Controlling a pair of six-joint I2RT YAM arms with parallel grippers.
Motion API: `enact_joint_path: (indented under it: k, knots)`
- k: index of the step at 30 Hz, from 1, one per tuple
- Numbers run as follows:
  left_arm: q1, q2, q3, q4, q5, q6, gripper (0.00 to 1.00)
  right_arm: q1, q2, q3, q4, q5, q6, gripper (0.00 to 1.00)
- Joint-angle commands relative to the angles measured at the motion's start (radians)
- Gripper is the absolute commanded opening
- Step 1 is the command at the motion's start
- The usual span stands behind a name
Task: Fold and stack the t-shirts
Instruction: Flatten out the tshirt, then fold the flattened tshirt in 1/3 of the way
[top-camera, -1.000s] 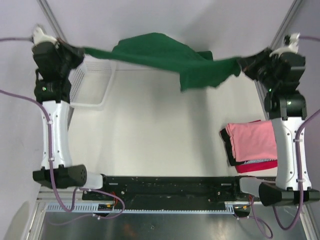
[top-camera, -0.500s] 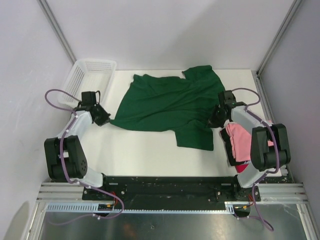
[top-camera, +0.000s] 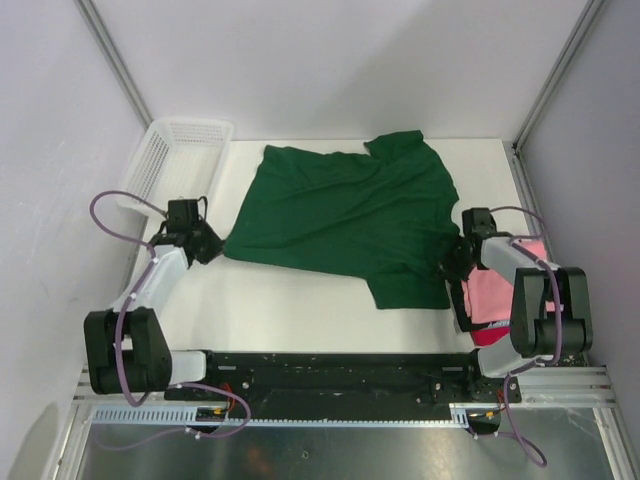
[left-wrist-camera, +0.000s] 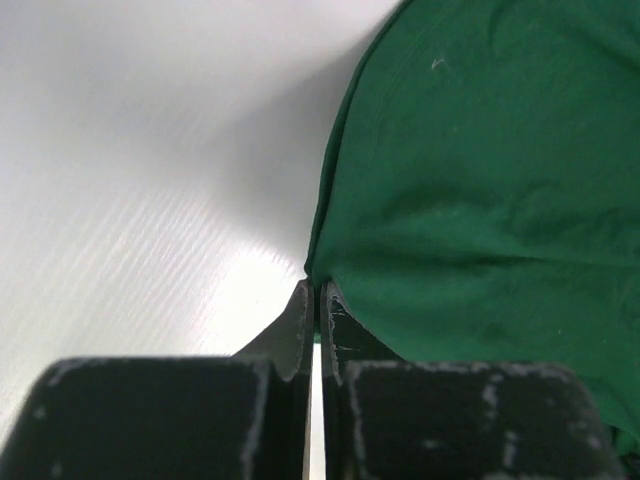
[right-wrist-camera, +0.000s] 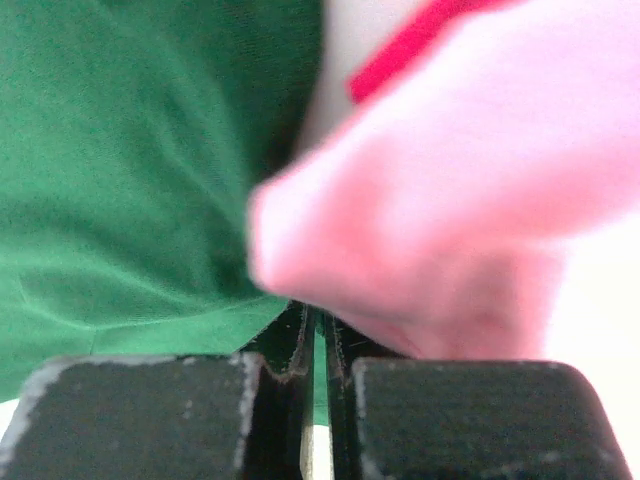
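Two grippers are pinching opposite ends of the dark green t-shirt (top-camera: 350, 215), which is lying spread across the far half of the white table (top-camera: 300, 305). The left gripper (top-camera: 208, 245) is clenching the shirt's left corner: in the left wrist view its jaws are pressing together with the green hem caught right at the tips. The right gripper (top-camera: 455, 265) is sitting at the shirt's right edge with its jaws clamped. The green hem seems to be running in between them, though that wrist view is blurred and half covered by pink cloth.

My judgement is that the step in hand is laying the shirt flat before folding. Doing it well is calling for both arms to be keeping low and pulling apart evenly, so that the cloth is tightening without lifting. Each arm should let go only once its corner is resting on the table. The right arm is working just beside the folded pink t-shirt (top-camera: 500, 285), which is sitting on a red one (top-camera: 512, 336), so dragging that stack is the risk.

Most of the green shirt is lying smooth, with shallow creases running across it. One flap is jutting toward the near edge on the right, and its far left corner is lying near the white mesh basket (top-camera: 180, 150).
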Motion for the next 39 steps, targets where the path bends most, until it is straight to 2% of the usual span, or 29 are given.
enact_joint_path:
  k: [1, 5, 18, 23, 26, 29, 32, 39]
  knots:
    - [-0.011, -0.11, -0.05, -0.001, -0.05, -0.018, 0.0, -0.08, -0.113, -0.054, -0.089, 0.104, -0.059, 0.0]
    - [-0.012, -0.201, -0.087, -0.032, -0.084, -0.021, 0.0, -0.131, -0.221, -0.087, -0.137, 0.11, -0.077, 0.0]
    - [-0.012, -0.369, -0.111, -0.114, -0.126, 0.0, 0.0, -0.144, -0.39, -0.086, -0.21, 0.091, -0.041, 0.0]
    - [-0.011, -0.402, -0.153, -0.134, -0.143, -0.012, 0.0, -0.135, -0.417, -0.08, -0.244, 0.083, -0.034, 0.0]
    - [-0.011, -0.417, -0.182, -0.139, -0.168, -0.031, 0.0, -0.082, -0.396, -0.079, -0.228, 0.093, -0.026, 0.0]
    - [-0.011, -0.381, -0.196, -0.131, -0.175, -0.047, 0.0, -0.015, -0.322, -0.065, -0.189, 0.107, -0.019, 0.07]
    - [-0.013, -0.276, -0.164, -0.101, -0.164, -0.034, 0.0, 0.037, -0.228, -0.019, -0.142, 0.124, -0.019, 0.13]
    - [-0.023, -0.01, 0.022, -0.06, -0.133, 0.007, 0.0, 0.065, -0.005, 0.208, -0.139, 0.193, -0.013, 0.11]
